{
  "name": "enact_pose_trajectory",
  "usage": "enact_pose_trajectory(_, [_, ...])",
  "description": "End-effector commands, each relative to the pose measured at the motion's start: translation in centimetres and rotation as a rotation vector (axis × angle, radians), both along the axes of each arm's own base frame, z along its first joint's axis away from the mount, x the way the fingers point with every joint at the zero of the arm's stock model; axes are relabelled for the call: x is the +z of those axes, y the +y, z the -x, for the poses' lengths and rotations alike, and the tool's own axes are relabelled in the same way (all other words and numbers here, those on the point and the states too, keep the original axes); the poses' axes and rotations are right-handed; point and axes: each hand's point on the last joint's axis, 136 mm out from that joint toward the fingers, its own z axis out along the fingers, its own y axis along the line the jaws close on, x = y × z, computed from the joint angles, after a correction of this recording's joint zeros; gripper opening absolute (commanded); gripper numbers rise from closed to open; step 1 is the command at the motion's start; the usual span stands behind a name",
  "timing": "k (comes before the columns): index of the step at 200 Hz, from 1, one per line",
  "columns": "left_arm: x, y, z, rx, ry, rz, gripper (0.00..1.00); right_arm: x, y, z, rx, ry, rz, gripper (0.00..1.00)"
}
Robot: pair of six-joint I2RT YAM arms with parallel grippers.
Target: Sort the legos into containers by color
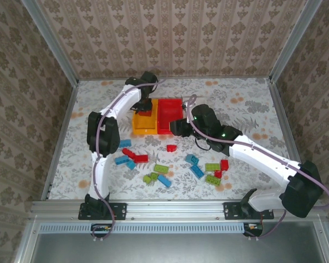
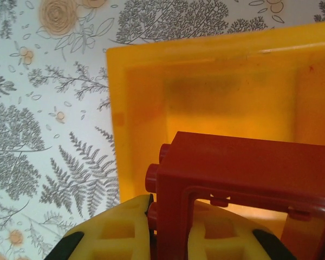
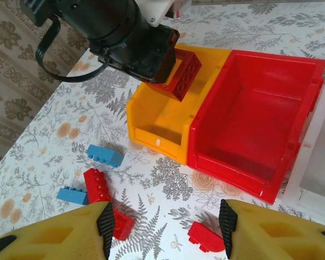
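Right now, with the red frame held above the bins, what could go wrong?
1. The left hand is shut on the red frame above the yellow bin, not the red bin beside it. Released here, it would probably land in the yellow one, perhaps the wrong colour.
2. The right hand hangs open just in front of both bins, close to the left hand. Moving either could make them collide or push a bin.

Before you, three bins stand side by side: the left bin [image 1: 142, 127], the middle bin [image 1: 167, 118] on its right, and the right-hand bin [image 3: 319, 151] beyond that. The frame brick [image 3: 180, 73] hangs over the left bin. Loose bricks [image 1: 160, 169] lie scattered on the table [image 1: 252, 98], nearer the arm bases.
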Motion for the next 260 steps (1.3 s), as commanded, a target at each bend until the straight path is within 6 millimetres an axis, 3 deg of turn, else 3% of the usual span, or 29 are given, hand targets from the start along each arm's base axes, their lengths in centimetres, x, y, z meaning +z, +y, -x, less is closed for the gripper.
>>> enact_pose_trajectory(1, [-0.1, 0.0, -0.3, 0.041, 0.017, 0.012, 0.09, 1.3, -0.1, -1.5, -0.032, -0.043, -0.006, 0.57])
enact_pose_trajectory(82, [-3.9, -0.9, -0.7, 0.061, 0.090, 0.024, 0.12, 0.1, -1.4, -2.0, -0.076, 0.003, -0.015, 0.57])
enact_pose_trajectory(131, [-3.9, -1.5, -0.6, 0.060, 0.094, 0.058, 0.28, -0.9, -3.5, -1.7, -0.127, 0.026, -0.004, 0.57])
enact_pose_trajectory(195, [-1.1, -1.3, -0.3, 0.066, 0.053, 0.084, 0.38, -2.4, -6.4, -0.8, -0.198, 0.071, 0.016, 0.58])
enact_pose_trajectory(234, [2.8, -1.4, 0.3, 0.074, -0.019, 0.136, 0.49, -2.9, -7.6, 0.2, -0.196, 0.082, 0.070, 0.58])
enact_pose_trajectory(260, [5.8, -1.5, 1.2, 0.084, -0.074, 0.195, 0.54, -3.2, -9.8, 1.0, -0.234, 0.110, 0.128, 0.59])
